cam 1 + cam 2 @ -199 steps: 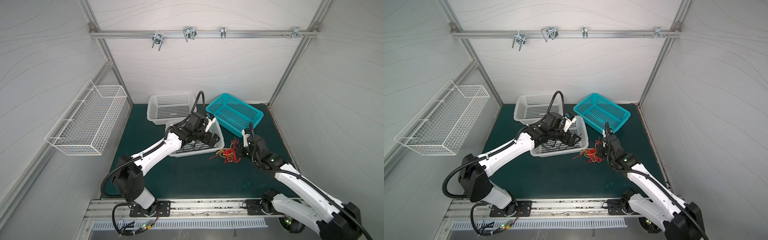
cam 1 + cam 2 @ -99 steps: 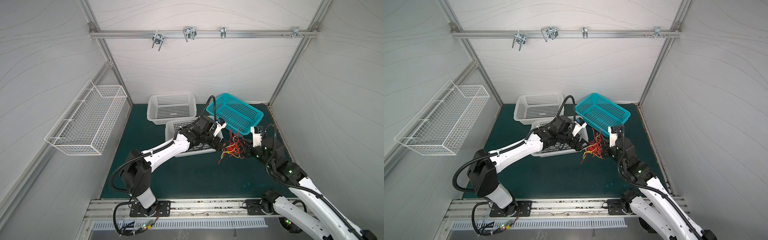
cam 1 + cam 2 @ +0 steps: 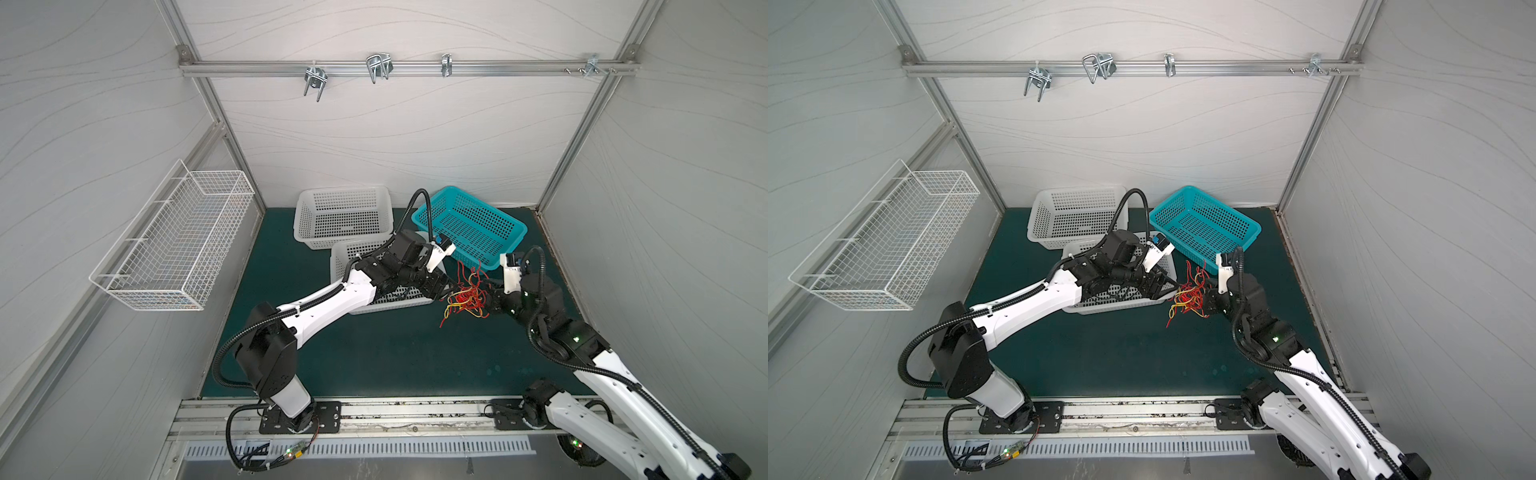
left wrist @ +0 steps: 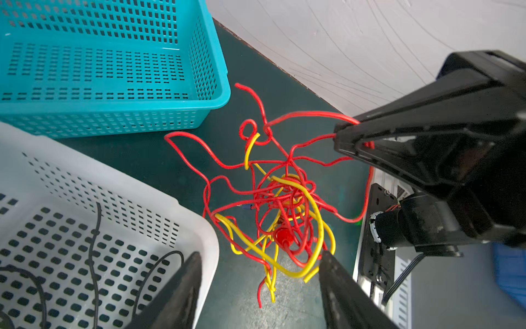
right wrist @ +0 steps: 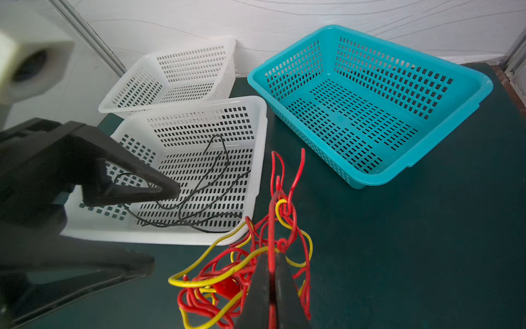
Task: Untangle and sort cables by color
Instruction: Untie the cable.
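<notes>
A tangle of red and yellow cables (image 3: 465, 299) (image 3: 1188, 296) hangs just above the green mat, between the two arms. My right gripper (image 5: 272, 255) (image 3: 487, 296) is shut on a red cable of that tangle (image 5: 242, 270). My left gripper (image 4: 260, 256) (image 3: 446, 291) is open, and its fingers point at the tangle (image 4: 284, 210) from the left, still short of it. A yellow loop lies close to one finger. In the left wrist view the right gripper (image 4: 341, 139) pinches red strands. A thin black cable (image 5: 199, 185) (image 4: 94, 242) lies loose in the near white basket (image 3: 338, 257).
A second white basket (image 3: 345, 193) stands behind the near one. A teal basket (image 3: 513, 226) sits tilted at the back right, close to the tangle. A wire basket (image 3: 174, 241) hangs on the left wall. The enclosure walls close in on the mat.
My left gripper swung right from over the near white basket to the tangle, and its jaws narrowed. My right gripper lifted the tangle off the mat.
</notes>
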You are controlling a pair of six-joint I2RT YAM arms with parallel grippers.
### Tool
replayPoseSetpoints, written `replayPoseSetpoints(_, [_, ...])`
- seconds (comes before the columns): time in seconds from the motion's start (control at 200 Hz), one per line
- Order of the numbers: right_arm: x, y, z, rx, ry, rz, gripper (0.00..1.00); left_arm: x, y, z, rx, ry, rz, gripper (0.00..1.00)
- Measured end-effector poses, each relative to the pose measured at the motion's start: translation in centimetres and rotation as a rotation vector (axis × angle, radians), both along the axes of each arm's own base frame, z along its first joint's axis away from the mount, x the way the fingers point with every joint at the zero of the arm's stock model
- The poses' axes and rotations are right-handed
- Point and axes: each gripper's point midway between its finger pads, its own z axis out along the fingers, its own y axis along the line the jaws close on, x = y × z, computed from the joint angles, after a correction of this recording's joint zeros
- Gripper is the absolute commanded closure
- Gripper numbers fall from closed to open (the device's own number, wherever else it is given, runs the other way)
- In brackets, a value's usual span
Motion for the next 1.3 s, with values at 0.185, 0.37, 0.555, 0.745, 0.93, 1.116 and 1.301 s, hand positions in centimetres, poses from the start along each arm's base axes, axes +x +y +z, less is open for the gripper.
replayPoseSetpoints(0.185, [0.2, -0.1, -0.5, -0.010, 0.017, -0.015, 1.00, -1.2, -0.7, 0.1, -0.001, -0.011, -0.050, 0.47])
replayPoseSetpoints(0.37, [0.3, -0.1, -0.7, -0.012, 0.022, -0.018, 1.00, -2.4, -1.3, -1.3, 0.055, -0.013, -0.086, 0.54])
replayPoseSetpoints(0.555, [0.3, -0.1, -0.7, -0.007, 0.024, -0.020, 1.00, -2.2, -1.6, -3.4, 0.120, -0.003, -0.081, 0.68])
replayPoseSetpoints(0.745, [0.3, -0.1, -0.7, -0.008, 0.025, -0.022, 1.00, -1.7, -1.9, -4.3, 0.151, -0.010, -0.075, 0.81])
replayPoseSetpoints(0.93, [0.5, -0.1, -1.1, -0.019, 0.038, -0.028, 1.00, -1.6, -2.1, -3.8, 0.145, -0.018, -0.075, 0.81])
replayPoseSetpoints(1.116, [0.7, -0.3, -1.4, -0.027, 0.043, -0.037, 1.00, -1.6, -2.1, -3.8, 0.144, -0.016, -0.075, 0.98])
replayPoseSetpoints(1.301, [0.9, -0.6, -2.1, -0.034, 0.061, -0.058, 1.00, -1.6, -2.2, -3.6, 0.140, -0.020, -0.076, 1.00])
